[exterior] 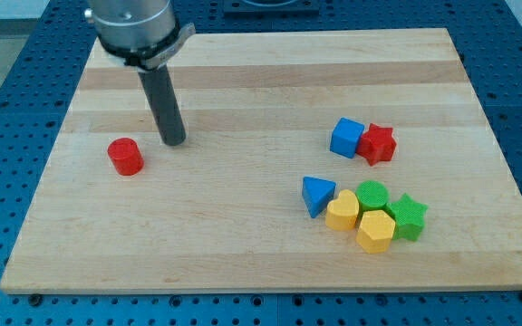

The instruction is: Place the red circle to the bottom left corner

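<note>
- The small red cylinder-shaped block — the task's red circle [126,157] — stands on the pale wooden desk [261,81] in the view's left half, about mid-height, apart from every other block and well short of the bottom left corner.
- My tip [175,142] rests on the desk just beside the red circle, to its right and a little toward the view's top, with a narrow strip of bare wood between them; they do not touch.
- I judge that placing deliberate: the corner lies down and to the left, so a push from the upper right side would send the block that way.
- I have no hand to open or close — only a straight dark rod, so nothing is held and anything I do is a shove.
- The rod hangs nearly upright from the grey metal mount at the view's top left, leaning slightly so its end sits right of the mount.
- The other blocks cluster in the right half, out of the way: a blue cube [346,138] touching a red star [378,144], and lower down a blue triangle [316,195], a yellow heart [343,213], a green circle [372,195], a yellow hexagon [375,232] and a green star [407,216] packed together.
- The path to the corner looks free of blocks, so the chief risk, I think, is an off-centre contact that lets the round block slip sideways.
</note>
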Controlling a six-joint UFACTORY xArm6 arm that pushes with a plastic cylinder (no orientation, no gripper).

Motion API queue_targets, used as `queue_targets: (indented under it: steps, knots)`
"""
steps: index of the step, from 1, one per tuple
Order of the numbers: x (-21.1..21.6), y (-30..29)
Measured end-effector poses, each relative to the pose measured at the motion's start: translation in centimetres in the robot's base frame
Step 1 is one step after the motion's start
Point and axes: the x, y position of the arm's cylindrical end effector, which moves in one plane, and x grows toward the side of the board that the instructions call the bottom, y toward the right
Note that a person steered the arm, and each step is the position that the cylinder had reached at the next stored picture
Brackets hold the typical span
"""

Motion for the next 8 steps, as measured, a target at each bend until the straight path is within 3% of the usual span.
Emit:
queue_targets:
  steps: [1,2,3,5,7,8]
  knots:
    - [1.9,-5.0]
    - [9.0,-9.4]
    - [11.3,-11.1]
    - [10.2,-6.4]
    - [15.9,-13.0]
    - [14.8,-12.8]
